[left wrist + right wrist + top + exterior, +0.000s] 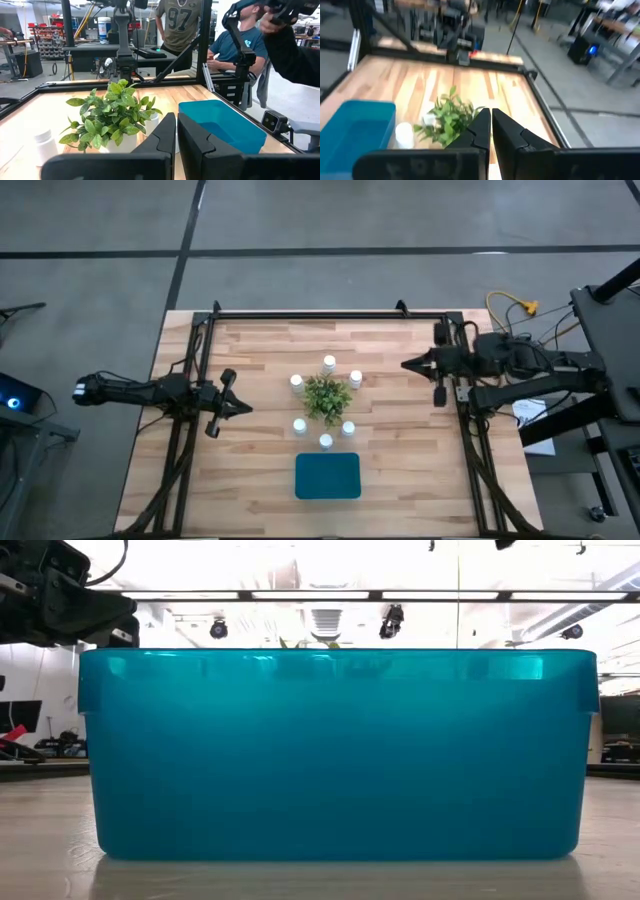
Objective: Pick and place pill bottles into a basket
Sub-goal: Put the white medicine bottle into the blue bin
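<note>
Teal basket point(327, 476) lies well apart from both claws.

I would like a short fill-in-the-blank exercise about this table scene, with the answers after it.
1. The pill bottles standing around the plant number ____.
2. The basket is ____ in colour.
3. No bottle lies inside the basket, so the basket is ____.
4. The left gripper and the right gripper both have their fingers ____.

Answers: six; teal-blue; empty; shut
</note>
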Action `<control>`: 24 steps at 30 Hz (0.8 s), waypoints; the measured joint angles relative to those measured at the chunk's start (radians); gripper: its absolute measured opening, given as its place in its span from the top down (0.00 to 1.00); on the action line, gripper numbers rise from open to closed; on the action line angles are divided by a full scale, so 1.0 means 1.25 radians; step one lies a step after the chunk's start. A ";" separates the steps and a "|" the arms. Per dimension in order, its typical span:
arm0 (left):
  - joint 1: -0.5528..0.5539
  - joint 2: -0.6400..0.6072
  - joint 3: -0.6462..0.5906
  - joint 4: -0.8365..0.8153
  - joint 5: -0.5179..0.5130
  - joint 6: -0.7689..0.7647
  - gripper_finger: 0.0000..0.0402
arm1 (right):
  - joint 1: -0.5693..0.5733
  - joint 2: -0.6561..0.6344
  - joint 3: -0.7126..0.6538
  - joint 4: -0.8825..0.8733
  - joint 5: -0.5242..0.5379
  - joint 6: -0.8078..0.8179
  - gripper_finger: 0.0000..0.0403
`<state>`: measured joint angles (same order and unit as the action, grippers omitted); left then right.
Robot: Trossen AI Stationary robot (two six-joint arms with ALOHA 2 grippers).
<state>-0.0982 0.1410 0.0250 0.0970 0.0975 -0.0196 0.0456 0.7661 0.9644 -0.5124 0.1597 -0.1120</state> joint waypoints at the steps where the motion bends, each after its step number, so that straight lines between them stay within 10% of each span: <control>1: 0.000 0.000 0.000 -0.001 0.000 0.000 1.00 | 0.000 0.027 0.034 -0.032 0.000 0.000 0.98; 12: 0.000 0.000 0.000 -0.001 0.001 -0.001 1.00 | -0.001 0.225 0.297 -0.209 0.081 0.006 0.76; 24: 0.000 0.000 0.000 -0.001 0.001 -0.001 1.00 | -0.001 0.300 0.320 -0.214 0.111 -0.010 0.53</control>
<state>-0.0986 0.1411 0.0250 0.0959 0.0982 -0.0205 0.0448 1.1406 1.3643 -0.7798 0.2985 -0.1245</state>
